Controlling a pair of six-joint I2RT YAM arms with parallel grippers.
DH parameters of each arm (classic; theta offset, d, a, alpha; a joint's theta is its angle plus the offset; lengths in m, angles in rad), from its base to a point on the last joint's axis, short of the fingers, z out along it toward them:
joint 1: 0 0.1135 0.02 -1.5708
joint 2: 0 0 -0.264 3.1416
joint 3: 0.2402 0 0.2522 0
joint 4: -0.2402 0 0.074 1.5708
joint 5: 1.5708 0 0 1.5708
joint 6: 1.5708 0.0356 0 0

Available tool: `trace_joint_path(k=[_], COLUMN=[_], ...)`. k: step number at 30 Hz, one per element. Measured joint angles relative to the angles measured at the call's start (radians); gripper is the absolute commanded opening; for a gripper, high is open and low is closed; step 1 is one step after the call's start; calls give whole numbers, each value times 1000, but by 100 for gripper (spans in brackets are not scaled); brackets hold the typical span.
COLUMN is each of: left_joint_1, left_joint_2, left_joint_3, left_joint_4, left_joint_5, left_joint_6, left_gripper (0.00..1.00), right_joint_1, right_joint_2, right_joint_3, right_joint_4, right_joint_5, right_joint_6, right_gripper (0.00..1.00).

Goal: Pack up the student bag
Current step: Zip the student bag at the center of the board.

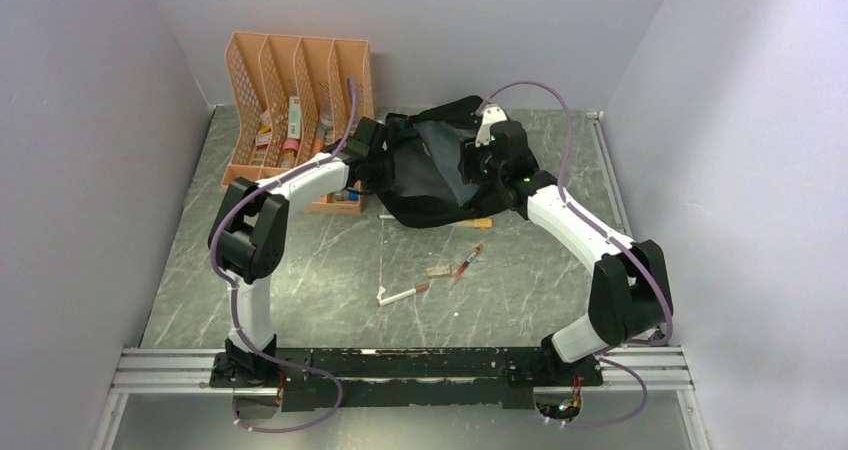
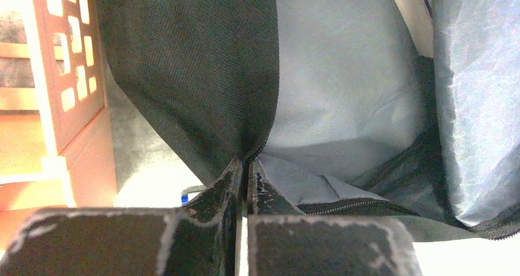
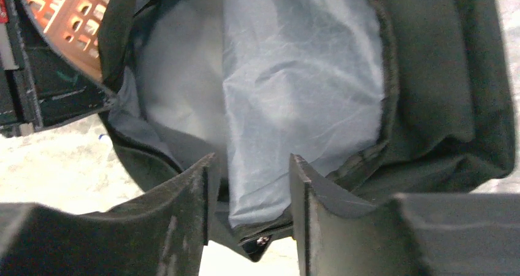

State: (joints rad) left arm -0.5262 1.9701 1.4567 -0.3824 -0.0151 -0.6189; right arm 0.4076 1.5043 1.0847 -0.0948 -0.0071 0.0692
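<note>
Where pale walls (image 1: 80,120) meet, marbled table (image 1: 320,260) bears student bag (image 1: 420,205).

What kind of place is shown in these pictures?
Most likely a robot test cell in a laboratory, not a real classroom. Plain grey walls enclose a marbled table; a metal rail bears the left arm and right arm; a student bag and an orange file organizer look like staged props.

White links (image 1: 300,182), black joints (image 1: 248,238), purple cables (image 1: 569,135), scuffed jaws.
</note>
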Motion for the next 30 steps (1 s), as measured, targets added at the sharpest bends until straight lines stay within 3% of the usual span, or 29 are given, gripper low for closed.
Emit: trace_joint_path(k=[7,12,19,30], left_joint_1=[0,0,0,0], left_joint_2=[-25,-66,-80,-84], left_joint_3=[-1,-1,0,3], left_joint_4=[-13,-28,-63,-84], left_joint_5=[31,59,90,114], left_joint_6=[39,62,88,114], left_gripper=[5,5,5,5], right_joint_1=[-71,-179,-327,-354], right_joint_2=[32,118,314,545], right_joint_3=[89,189,360,521], right_joint_4=[-39,-70,-113,-153], right_joint_5=[-9,-111,-381,-636], right_joint_6=[-1,-21,-108,-258], right_gripper=[71,75,77,71])
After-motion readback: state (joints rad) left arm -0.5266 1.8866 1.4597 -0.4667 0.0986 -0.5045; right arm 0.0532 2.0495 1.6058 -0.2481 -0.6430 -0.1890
